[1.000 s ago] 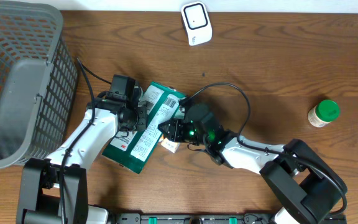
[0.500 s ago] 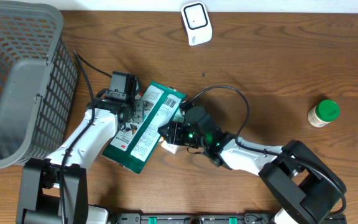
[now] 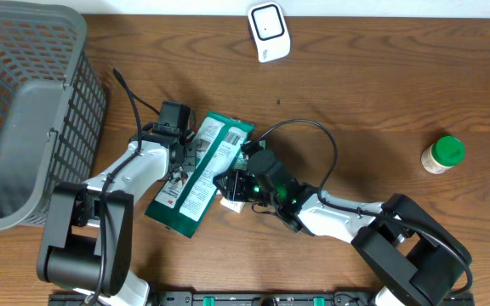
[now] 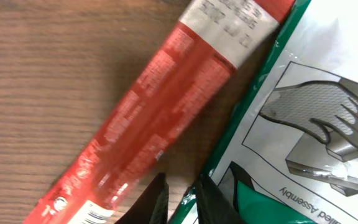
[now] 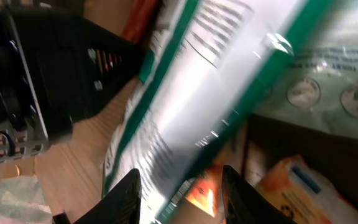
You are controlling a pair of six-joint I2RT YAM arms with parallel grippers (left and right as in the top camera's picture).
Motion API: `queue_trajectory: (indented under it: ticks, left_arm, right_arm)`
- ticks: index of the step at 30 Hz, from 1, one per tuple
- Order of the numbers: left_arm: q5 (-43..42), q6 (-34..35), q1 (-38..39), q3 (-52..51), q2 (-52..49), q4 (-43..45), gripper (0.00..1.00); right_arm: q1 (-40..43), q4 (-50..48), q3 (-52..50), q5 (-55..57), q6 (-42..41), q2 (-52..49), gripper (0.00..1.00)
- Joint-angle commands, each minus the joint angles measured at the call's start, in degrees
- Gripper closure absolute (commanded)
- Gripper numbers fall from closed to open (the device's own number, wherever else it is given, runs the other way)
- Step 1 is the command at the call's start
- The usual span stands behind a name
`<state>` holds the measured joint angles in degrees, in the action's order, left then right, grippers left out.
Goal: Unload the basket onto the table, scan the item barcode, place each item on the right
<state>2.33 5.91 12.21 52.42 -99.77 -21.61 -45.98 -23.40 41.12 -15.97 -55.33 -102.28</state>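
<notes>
The left arm lies low over the table. It reaches up and to the right from its base, with the elbow bent. The left gripper is at the left side of the green and white pack. Its two fingers are pinched close together on the pack's green edge (only a thin gap shows between them). A long red packet lies just beside that edge on the wood.

The right arm comes in from the other side. It is stretched out flat to the left. The right gripper is at the right side of the same pack. Its fingers stand apart with the pack's green edge running between them. I cannot tell if they are squeezing it or not.

The pack sits between the two grippers, near the middle of the table, slanted. Its white label side faces up. The white scanner is at the far edge, well apart from the pack. A gray basket is on the left. A small bottle with a green lid stands far to the right.
</notes>
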Motion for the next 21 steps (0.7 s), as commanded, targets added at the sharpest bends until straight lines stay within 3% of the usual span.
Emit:
queue_trajectory:
  ticks: [1,9,21]
  left_arm:
    - [-6.2,-0.3,0.1,-0.7,0.7,-0.8,0.81]
    - [-9.2,-0.3,0.1,-0.7,0.7,-2.8,0.81]
    - [-9.4,-0.3,0.1,-0.7,0.7,-2.7,0.81]
  right_arm:
    - [-0.7,-0.9,-0.2,2.7,-0.6,-0.4,0.64]
    - [-1.0,-3.1,-0.2,3.7,-0.6,-0.4,0.62]
    - [-4.4,-4.7,-0.2,7.6,-2.5,-1.8,0.69]
